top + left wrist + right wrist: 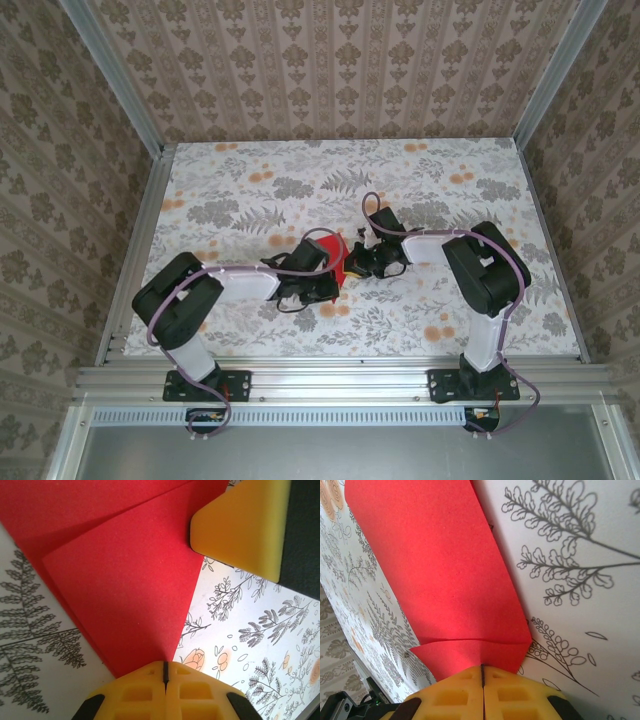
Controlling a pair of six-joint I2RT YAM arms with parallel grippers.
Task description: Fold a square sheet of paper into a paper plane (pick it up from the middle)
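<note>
Table point(450, 190): floral-patterned top, walled on three sides; both arms reach inward and meet near its middle.
Paper point(125, 580): bright red, folded, with one layer overlapping another along a slanted edge. From the top camera it sits between the two wrists at the table's centre. Whether it rests on the surface or is lifted cannot be told.
Left gripper point(165, 672): yellow jaws pressed together to a thin seam, a narrow pointed end of the paper running into that seam; nipped there.
Right gripper point(482, 672): jaws likewise closed to a hairline, clamped on a short edge of the paper where two layers meet.
Proximity: one yellow finger point(240, 525) of the right gripper shows in the left wrist view, at the paper's far edge.
</note>
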